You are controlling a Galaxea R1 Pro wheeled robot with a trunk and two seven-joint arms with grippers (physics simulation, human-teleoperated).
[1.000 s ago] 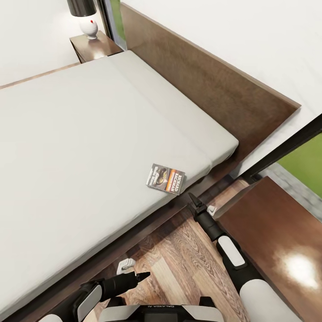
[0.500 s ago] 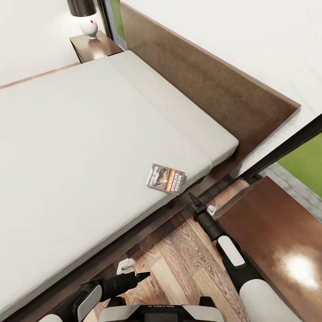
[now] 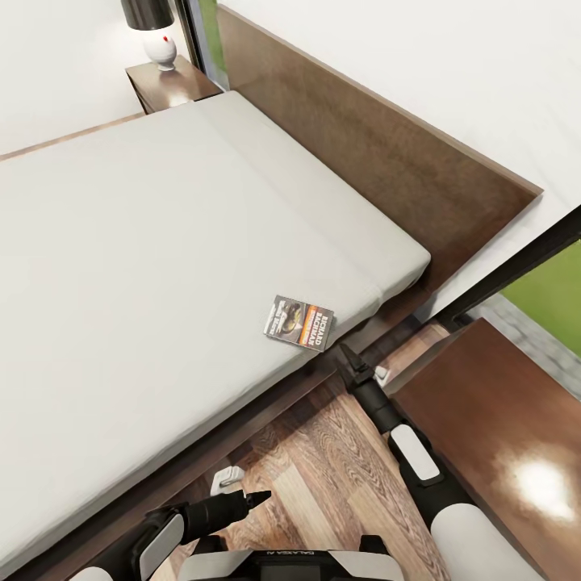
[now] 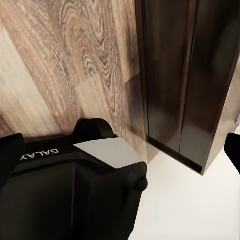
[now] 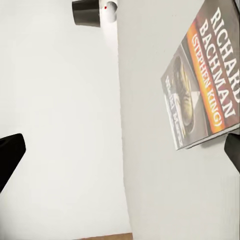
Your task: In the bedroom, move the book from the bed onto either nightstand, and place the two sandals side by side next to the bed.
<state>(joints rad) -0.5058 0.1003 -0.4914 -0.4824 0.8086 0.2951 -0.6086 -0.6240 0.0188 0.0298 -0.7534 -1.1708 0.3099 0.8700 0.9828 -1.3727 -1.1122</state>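
The book [image 3: 299,323] is seen lying flat on the bed [image 3: 161,266], near its edge. The right gripper [image 3: 347,357] is held open close to the book, not touching. The left gripper [image 3: 260,496] is over the floor [image 3: 323,476]; its state cannot be told.

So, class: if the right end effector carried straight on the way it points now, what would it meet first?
Probably the book lying flat near the bed edge. The right end effector aims at it, open, though its height above the mattress is unclear.

bed [image 3: 161,242] | off-white mattress; 1 book [image 3: 299,323] flat near its edge
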